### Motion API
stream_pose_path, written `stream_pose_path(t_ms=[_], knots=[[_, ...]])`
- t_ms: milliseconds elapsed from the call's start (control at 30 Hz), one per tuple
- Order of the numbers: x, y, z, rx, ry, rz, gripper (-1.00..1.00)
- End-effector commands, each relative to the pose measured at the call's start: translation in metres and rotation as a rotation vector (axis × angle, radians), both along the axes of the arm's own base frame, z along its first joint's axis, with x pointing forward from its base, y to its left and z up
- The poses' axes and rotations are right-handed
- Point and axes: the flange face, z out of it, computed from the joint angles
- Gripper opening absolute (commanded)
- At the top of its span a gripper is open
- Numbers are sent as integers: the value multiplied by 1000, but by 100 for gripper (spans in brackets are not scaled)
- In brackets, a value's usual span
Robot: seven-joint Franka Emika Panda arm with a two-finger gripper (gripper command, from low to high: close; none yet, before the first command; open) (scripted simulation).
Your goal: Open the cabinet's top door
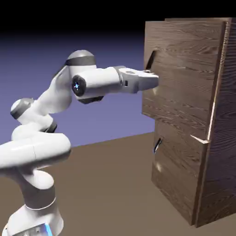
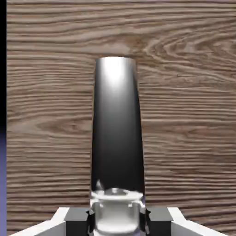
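- The white arm reaches level toward the cabinet.
- The gripper is clenched on the black handle.
- The top door, upper front panel, stands slightly ajar.

place: rendered simulation — plain blue-violet backdrop | bare brown table

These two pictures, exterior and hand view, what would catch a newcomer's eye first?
First, the white arm reaching level from the exterior view's lower left, its pincer at the top door of the tall dark wood-grain cabinet on the right. In the hand view, the door's shiny black bar handle fills the middle, with the pincer shut on it at the bottom edge.
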Motion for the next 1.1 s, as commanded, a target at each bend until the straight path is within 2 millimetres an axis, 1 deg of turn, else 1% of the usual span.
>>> stream_pose_path(t_ms=[0,267,567,833,1067], knots=[[-5,-5,0,0,0,23,-100],[-35,-47,0,0,0,208,-100],[-60,-103,0,0,0,424,-100],[-72,-157,0,0,0,623,-100],[-74,-206,0,0,0,797,-100]])
